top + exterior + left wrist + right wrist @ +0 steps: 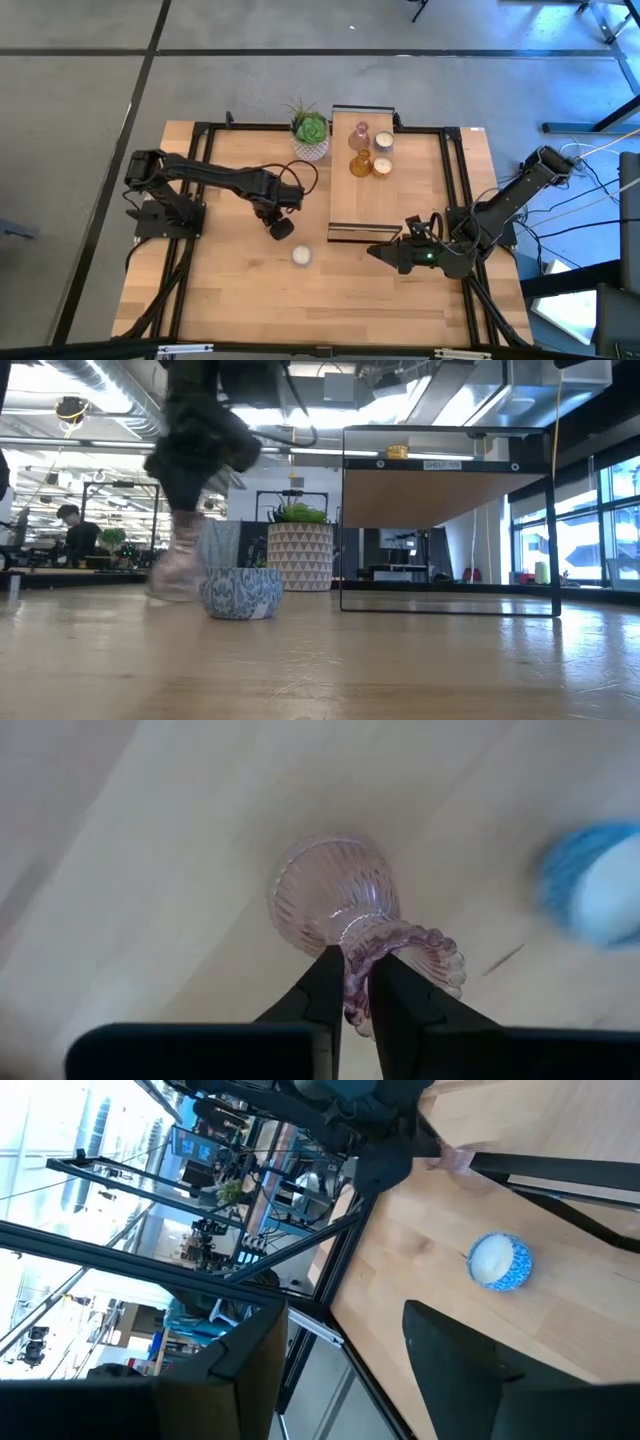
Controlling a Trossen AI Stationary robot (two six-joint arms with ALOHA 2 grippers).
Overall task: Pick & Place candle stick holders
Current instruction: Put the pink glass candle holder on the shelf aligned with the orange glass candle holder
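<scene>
Gripping a pink ribbed glass holder (335, 900) by its frilled rim, the left hand (356, 982) has both fingers (322, 990) pinched tight on the glass lip, the bulbous body hanging past the fingertips toward the desk (240, 290). In the high view the left hand (278, 226) sits mid-desk, left of the long wooden stand (345, 215), with the holder under it mostly hidden. A round cream-white holder with blue pattern (301, 255) stands on the desk just beside that hand, toward the front edge; the low view shows it (241, 592) near the blurred pink glass piece (180, 565), touching or not, can't tell. On the stand: another pink glass holder (359, 136), an amber one (360, 164), and two cream-white ones (382, 142) (382, 167), clustered at the far end. Succulent in a white pot (311, 133) stands just left of the stand. Right hand (385, 253) waits near the stand's front end, fingers half open, holding nothing.
</scene>
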